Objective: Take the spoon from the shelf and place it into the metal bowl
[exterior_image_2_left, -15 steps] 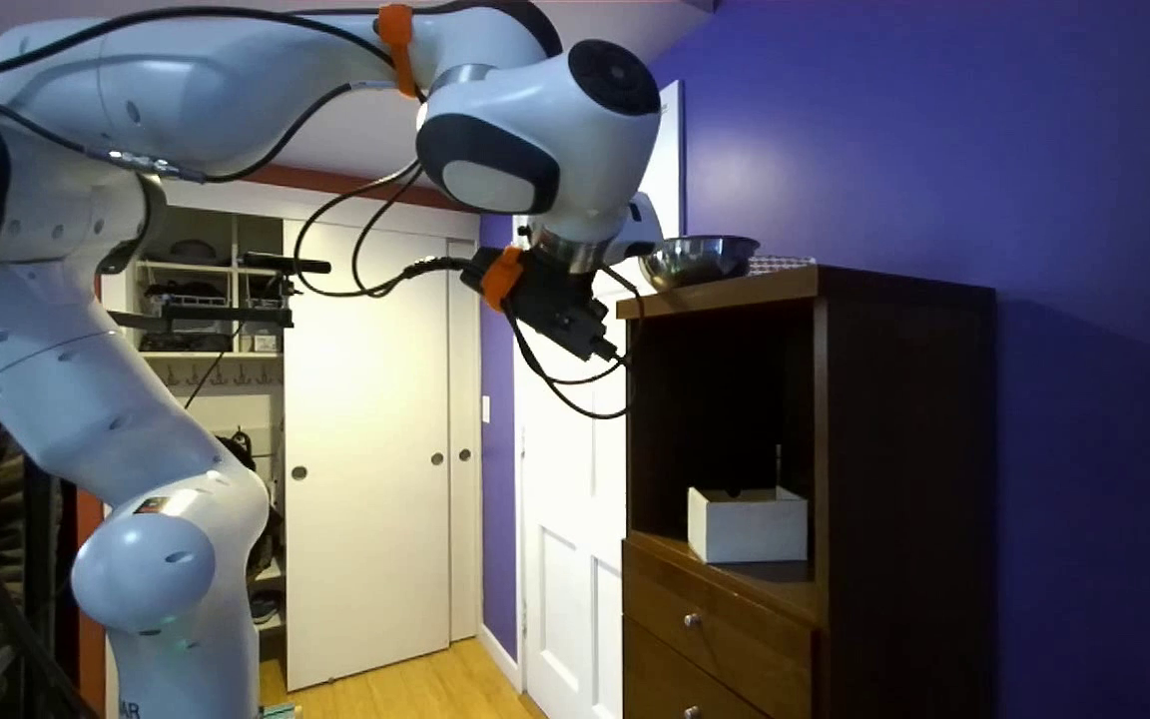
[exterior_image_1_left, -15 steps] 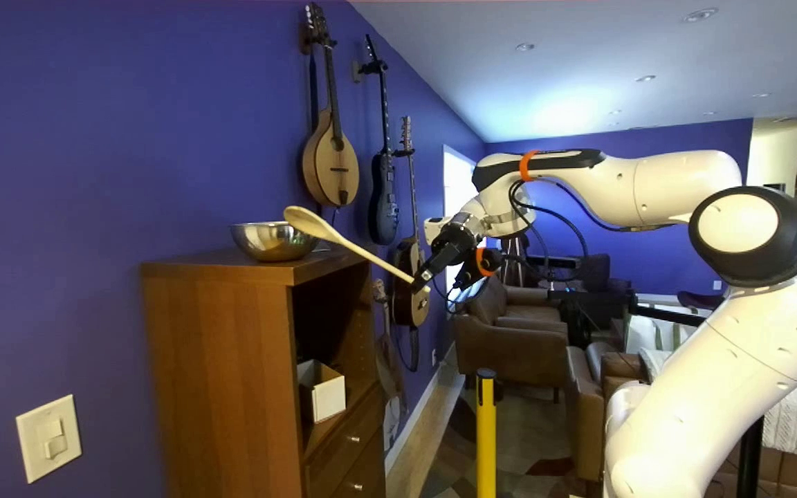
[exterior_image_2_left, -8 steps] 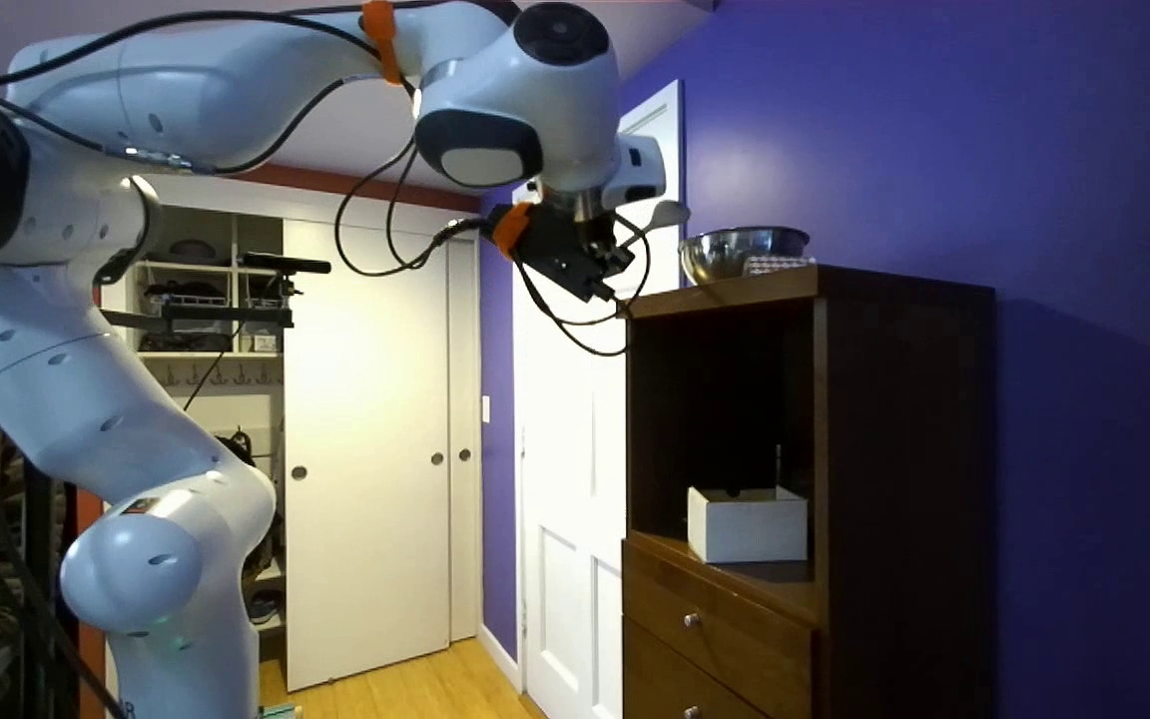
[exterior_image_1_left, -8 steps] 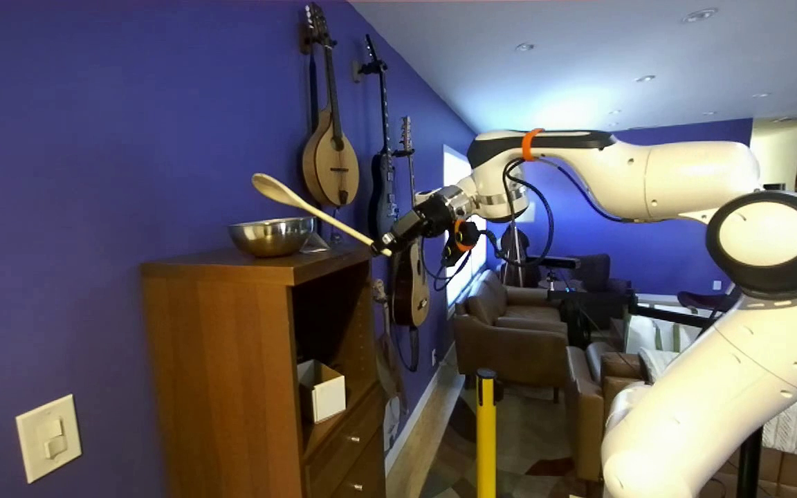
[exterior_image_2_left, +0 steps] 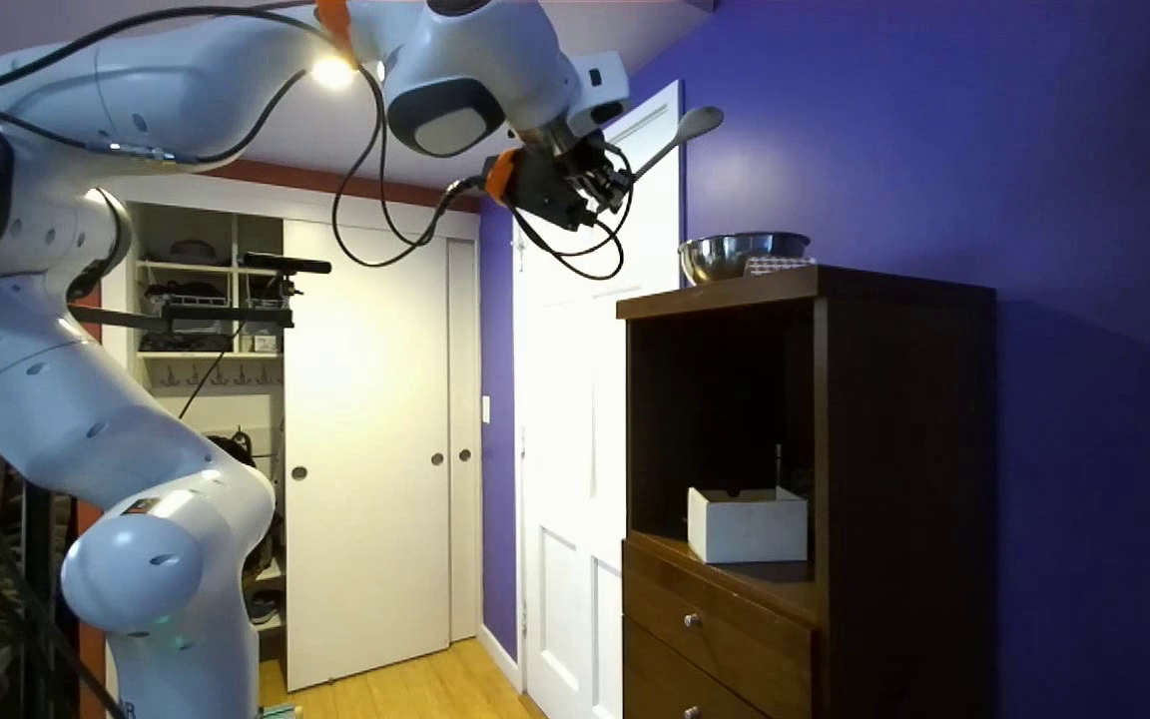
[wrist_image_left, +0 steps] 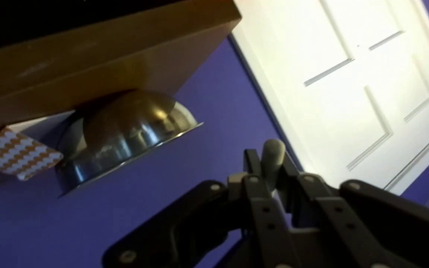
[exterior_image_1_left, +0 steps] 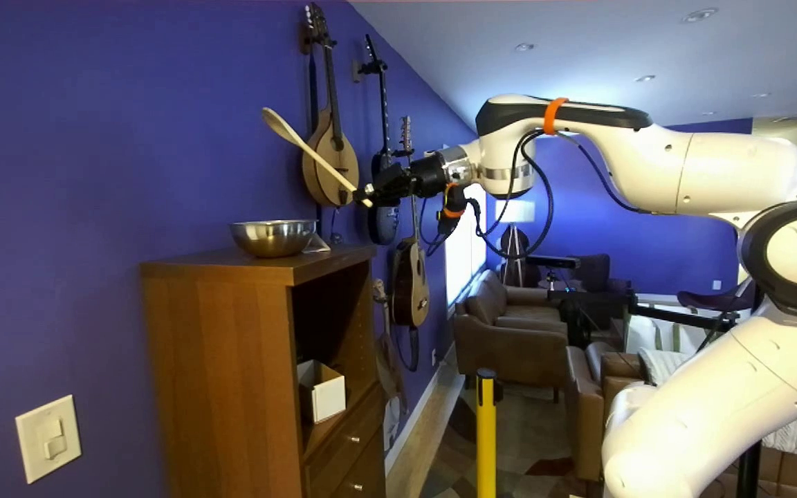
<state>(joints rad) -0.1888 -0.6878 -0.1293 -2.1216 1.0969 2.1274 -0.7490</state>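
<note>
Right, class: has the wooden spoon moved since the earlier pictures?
Yes, upward: in an exterior view the wooden spoon is now higher relative to the wooden cabinet.

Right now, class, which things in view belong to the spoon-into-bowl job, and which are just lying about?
For the job:
spoon
gripper holding it
metal bowl
shelf under the bowl

Not needed:
white box
patterned item beside the bowl
hanging string instruments
yellow post

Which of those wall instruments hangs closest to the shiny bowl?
The pale teardrop-bodied instrument, leftmost in an exterior view; the dark guitar and others hang farther from the bowl.
</note>
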